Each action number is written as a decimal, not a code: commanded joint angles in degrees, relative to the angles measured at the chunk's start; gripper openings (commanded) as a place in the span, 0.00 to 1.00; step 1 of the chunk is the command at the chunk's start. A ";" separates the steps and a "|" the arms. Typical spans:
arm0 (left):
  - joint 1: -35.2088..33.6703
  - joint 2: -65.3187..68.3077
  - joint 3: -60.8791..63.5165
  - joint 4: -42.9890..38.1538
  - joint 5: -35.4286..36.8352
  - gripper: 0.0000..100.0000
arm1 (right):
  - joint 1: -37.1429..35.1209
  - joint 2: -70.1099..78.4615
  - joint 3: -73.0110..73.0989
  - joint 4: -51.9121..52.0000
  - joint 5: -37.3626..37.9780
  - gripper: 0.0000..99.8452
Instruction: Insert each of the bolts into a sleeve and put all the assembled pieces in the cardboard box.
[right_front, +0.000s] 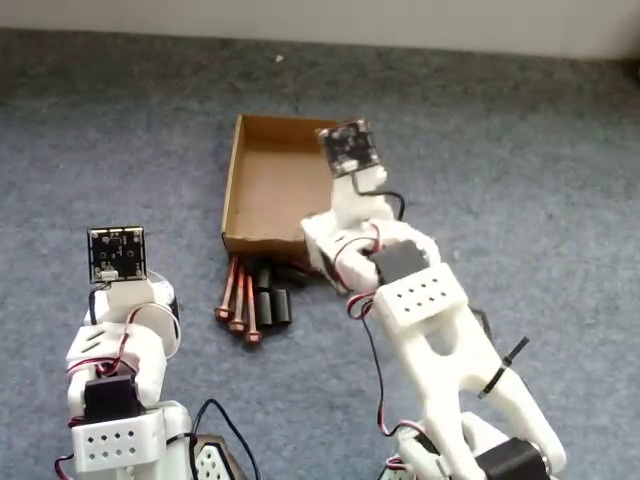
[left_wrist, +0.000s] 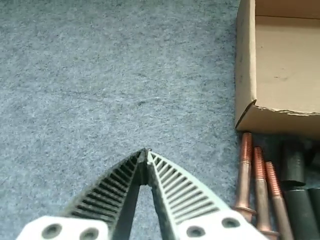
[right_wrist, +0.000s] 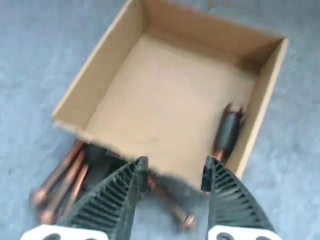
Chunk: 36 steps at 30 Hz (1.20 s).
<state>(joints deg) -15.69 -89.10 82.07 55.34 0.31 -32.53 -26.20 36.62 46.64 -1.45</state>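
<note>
Hovering open over the near wall of the cardboard box (right_wrist: 90, 85), the right end effector (right_wrist: 176, 165) is hanging above a loose bolt (right_wrist: 172, 205); the left end effector (left_wrist: 146, 155) is hanging closed, empty, above the worktop (left_wrist: 100, 75). One assembled piece (right_wrist: 227, 132) is lying inside the box against a wall. Other bolts (left_wrist: 255, 185) and sleeves (left_wrist: 292, 165) are lying bunched just outside. Risk: fingers catching the cardboard wall and shoving the box, or pinching two touching bolts. Sleeve count is hard to tell; the right arm (right_front: 440, 320) is covering the box's corner in the high view.
</note>
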 joint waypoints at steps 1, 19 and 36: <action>-0.57 -0.48 -0.22 -1.41 -0.35 0.01 | -4.53 -1.45 -3.12 7.08 -4.66 0.17; -0.57 -0.48 -0.31 -1.41 -0.35 0.01 | -12.97 28.18 -13.93 9.45 -13.45 0.17; -0.57 -0.48 -0.40 -1.41 -0.35 0.01 | -12.97 33.45 -13.23 6.73 -13.10 0.06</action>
<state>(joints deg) -15.69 -89.10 82.07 55.34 0.31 -46.68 5.98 24.31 54.29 -14.46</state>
